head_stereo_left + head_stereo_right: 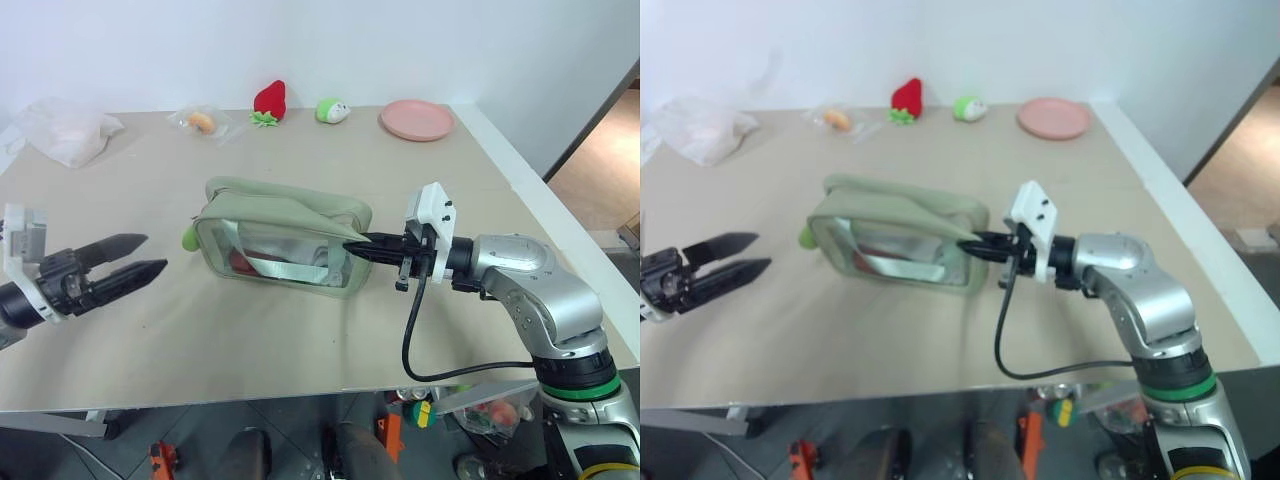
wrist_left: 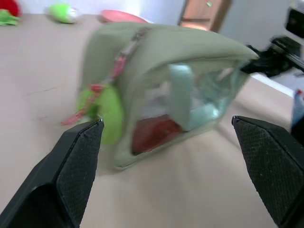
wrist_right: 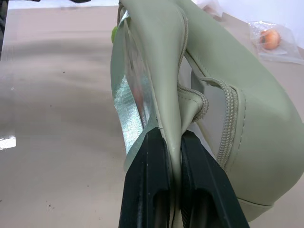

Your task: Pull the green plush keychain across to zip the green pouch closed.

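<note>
Head views: green pouch (image 1: pixel 285 235) mid-table, right gripper (image 1: pixel 362 246) clamped on its end fabric as anchor, left gripper (image 1: pixel 140 256) spread near table's left edge; left wrist: green plush keychain (image 2: pixel 102 108), seemingly reach-ready.

Bright, even light falls from above, and the worktop (image 1: pixel 300 330) carries only soft, faint shadows. The far wall is washed out nearly white. In the left wrist view the green pouch (image 2: pixel 166 90) is smeared with blur. In the right wrist view the worktop shows a pale glare patch, and the clear window of the pouch glints.
</note>
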### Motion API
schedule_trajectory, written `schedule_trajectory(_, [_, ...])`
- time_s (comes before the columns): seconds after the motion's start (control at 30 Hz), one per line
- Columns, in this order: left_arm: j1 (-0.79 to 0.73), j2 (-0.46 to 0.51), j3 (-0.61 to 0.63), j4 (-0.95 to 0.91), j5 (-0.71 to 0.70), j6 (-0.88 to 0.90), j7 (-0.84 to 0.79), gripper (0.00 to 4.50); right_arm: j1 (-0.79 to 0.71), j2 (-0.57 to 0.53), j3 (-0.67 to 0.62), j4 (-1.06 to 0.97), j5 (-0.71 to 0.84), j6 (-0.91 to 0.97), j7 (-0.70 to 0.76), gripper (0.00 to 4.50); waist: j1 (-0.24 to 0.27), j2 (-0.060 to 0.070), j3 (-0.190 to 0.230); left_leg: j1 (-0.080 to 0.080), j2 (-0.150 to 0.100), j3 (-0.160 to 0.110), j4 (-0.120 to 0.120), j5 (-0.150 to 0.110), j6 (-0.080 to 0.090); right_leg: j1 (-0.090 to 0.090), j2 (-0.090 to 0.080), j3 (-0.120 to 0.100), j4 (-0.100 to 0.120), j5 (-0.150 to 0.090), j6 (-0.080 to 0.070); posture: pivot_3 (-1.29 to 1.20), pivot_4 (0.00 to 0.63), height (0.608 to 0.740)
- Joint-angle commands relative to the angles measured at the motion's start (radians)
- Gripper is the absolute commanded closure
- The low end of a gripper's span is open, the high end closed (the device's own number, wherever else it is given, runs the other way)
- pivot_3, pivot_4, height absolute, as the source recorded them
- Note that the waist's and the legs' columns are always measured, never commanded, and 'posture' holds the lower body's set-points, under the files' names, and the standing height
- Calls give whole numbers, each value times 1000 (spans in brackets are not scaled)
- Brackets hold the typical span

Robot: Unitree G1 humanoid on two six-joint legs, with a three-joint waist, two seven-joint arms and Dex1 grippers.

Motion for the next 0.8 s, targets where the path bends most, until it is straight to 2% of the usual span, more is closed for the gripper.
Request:
schedule_trajectory(0.03, [-43, 16, 59, 45, -13, -10, 8, 0, -34, -2, -46, 13, 34, -28, 31, 4438, 0, 0, 0, 0, 1, 0, 0, 0, 0, 0, 1, 0, 0, 0, 0, 0, 150, 740])
schedule_trajectory(0.27, [-92, 2, 34, 107, -3, -7, -4, 0, -84, 9, -9, 81, 15, -83, 89, 4438, 0, 0, 0, -1, 3, 3, 0, 0, 0, -3, 3, 2, 0, 0, -1, 0, 150, 740])
schedule_trajectory(0.53, [-91, -9, -57, 65, 7, 19, -29, 0, -114, 32, 20, 139, -20, -122, 121, 4438, 0, 0, 0, -1, 4, 5, 0, 0, 0, -3, 3, 3, 0, 1, -2, 0, 150, 740])
schedule_trajectory(0.67, [-75, -18, -151, 57, 86, -17, -40, 0, -114, 43, 20, 137, -24, -121, 125, 4438, -1, 0, 0, -1, 4, 5, 0, 0, 0, -3, 4, 4, 0, 2, -2, 0, 150, 740])
schedule_trajectory(0.8, [-130, -35, -172, 139, 122, -28, -20, 0, -106, 48, 20, 120, -22, -109, 120, 4438, -1, 0, 0, 0, 6, 6, 0, 0, 0, -4, 6, 5, 0, 3, -4, 0, 150, 740])
